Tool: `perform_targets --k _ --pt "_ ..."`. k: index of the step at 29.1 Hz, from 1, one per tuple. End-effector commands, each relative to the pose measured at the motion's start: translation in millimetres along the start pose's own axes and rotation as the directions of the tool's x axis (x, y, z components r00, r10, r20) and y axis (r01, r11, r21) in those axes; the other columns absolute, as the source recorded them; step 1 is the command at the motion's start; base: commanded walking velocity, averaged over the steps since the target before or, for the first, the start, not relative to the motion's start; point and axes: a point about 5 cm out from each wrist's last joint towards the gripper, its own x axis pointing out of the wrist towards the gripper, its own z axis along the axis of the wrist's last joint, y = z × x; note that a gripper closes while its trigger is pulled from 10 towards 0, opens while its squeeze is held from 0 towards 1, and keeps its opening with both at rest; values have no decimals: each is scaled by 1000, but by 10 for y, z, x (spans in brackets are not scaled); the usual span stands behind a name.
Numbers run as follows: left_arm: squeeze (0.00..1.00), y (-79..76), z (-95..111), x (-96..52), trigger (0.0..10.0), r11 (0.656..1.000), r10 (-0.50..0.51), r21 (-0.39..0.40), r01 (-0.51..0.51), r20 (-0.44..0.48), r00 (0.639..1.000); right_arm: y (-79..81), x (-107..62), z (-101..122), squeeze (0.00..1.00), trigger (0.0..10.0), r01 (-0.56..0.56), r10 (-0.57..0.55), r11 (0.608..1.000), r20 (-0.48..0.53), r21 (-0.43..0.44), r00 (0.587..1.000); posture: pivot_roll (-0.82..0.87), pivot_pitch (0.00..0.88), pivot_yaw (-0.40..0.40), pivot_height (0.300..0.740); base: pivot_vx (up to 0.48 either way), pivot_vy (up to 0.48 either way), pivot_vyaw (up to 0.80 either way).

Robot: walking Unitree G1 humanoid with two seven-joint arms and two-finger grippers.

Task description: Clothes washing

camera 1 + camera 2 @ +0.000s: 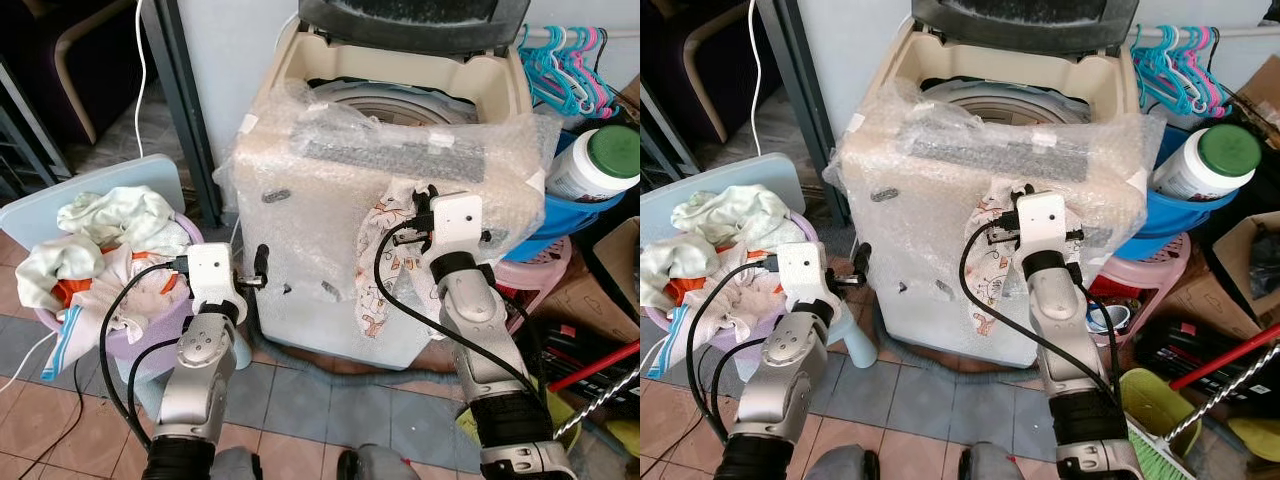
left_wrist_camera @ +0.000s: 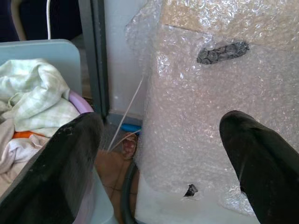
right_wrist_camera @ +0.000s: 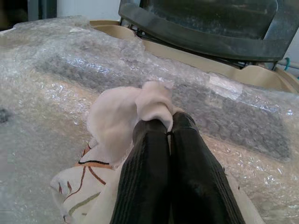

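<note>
A cream top-loading washing machine (image 1: 320,240) wrapped in bubble wrap stands before me, its dark lid (image 1: 410,20) raised over the drum (image 1: 390,105). My right gripper (image 3: 169,126) is shut on a white patterned cloth (image 1: 375,260) that hangs down the machine's front just below the top edge. A purple laundry basket (image 1: 150,335) heaped with clothes (image 1: 110,225) sits on a light blue plastic chair to the left. My left gripper (image 2: 163,140) is open, with nothing between its fingers. It hovers between the basket and the machine's left front corner.
The chair's light blue backrest stands behind the basket. Right of the machine are a blue basin (image 1: 560,215), a white jar with a green lid (image 1: 600,160), plastic hangers (image 1: 565,60), a pink stool (image 1: 535,270) and a broom with a black-and-white handle (image 1: 600,365). The floor is tiled.
</note>
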Motion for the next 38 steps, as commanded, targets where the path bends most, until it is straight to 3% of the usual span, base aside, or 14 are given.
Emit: perform_targets --k 1,5,9,13,17,25,31,35,38 --pt "0 16 11 3 10000 1000 -6 26 6 -8 1000 -12 36 75 0 10000 14 -14 1000 39 -7 999 42 20 -38 740 0 0 0" --pt "0 22 8 16 10000 996 -63 56 64 -22 998 -222 -96 19 0 10000 124 -122 992 32 -39 992 1 23 19 740 0 0 0" --pt "0 81 -34 -15 10000 996 -50 74 53 -43 998 -377 -224 -48 0 10000 187 -187 982 9 -39 982 -15 32 26 740 0 0 0" --pt "0 90 -54 -24 10000 997 -32 72 35 -46 998 -378 -245 -62 0 10000 164 -165 984 4 -67 986 -17 45 18 740 0 0 0" --pt "0 18 -49 -44 10000 997 -60 43 61 -40 997 -361 -176 -29 0 10000 147 -146 987 14 -64 989 -5 48 14 740 0 0 0" --pt "0 59 -32 -42 10000 998 -42 52 44 -40 998 -333 -122 -31 0 10000 148 -148 988 1 -31 989 6 56 14 740 0 0 0" --pt "0 52 9 -36 10000 997 -47 53 48 -21 999 -301 -101 20 0 10000 134 -133 990 31 -37 991 -4 71 25 740 0 0 -756" --pt "0 34 68 -18 10000 998 -17 63 17 -4 1000 -309 102 282 0 10000 89 -74 992 154 -91 985 -15 89 39 740 0 0 -266" --pt "0 75 24 -16 10000 996 31 84 -27 -52 998 -274 251 513 0 10000 37 5 985 243 -168 970 -20 90 40 740 0 0 0"
